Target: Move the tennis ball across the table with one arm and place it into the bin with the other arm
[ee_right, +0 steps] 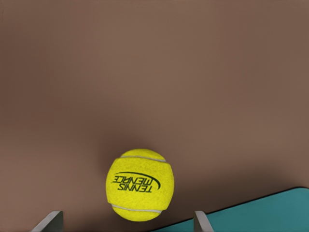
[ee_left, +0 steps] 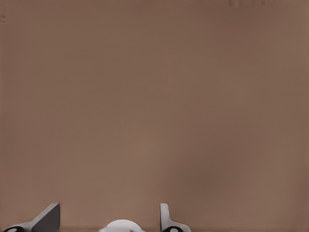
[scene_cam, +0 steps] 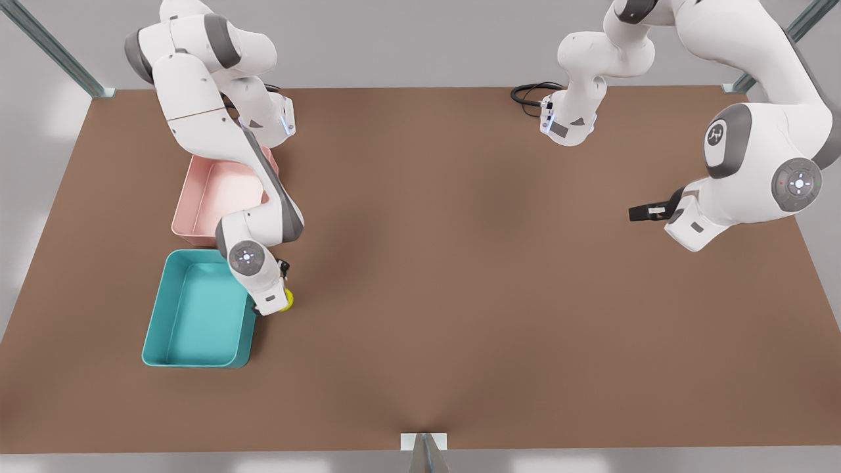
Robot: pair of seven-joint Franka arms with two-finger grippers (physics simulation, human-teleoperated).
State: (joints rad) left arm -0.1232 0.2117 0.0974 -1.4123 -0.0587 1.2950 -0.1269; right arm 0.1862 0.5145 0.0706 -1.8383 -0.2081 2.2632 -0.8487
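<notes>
Ball (ee_right: 140, 184), bright yellow-green with dark lettering and pale seams, sits between the two spread fingers of the right claw (ee_right: 128, 221) in the right wrist view; the fingertips stand out to either side of it with a gap showing on each side, so the claw is wide and I cannot tell that it touches the ball. In that view a teal corner of the bin (ee_right: 270, 212) shows just beside the ball. In the front view the right claw (scene_cam: 279, 303) points down at the front view's left, its white wrist covering most of the ball (scene_cam: 288, 299), of which a yellow sliver peeks out. That sliver lies just beside the bin (scene_cam: 197, 309), off the long wall nearest the middle of the tabletop (scene_cam: 460, 276), over brown surface and not inside the bin. A pink tray (scene_cam: 213, 200) stands just behind the bin, partly hidden by the arm.

The left claw (scene_cam: 647, 211) waits at the front view's right, held above the tabletop and pointing sideways towards the middle, well apart from the ball and both trays. In the left wrist view its fingertips (ee_left: 48, 218) stand wide apart with nothing between them, over bare tabletop (ee_left: 154, 96). A black cable (scene_cam: 529, 95) lies coiled near the far edge.
</notes>
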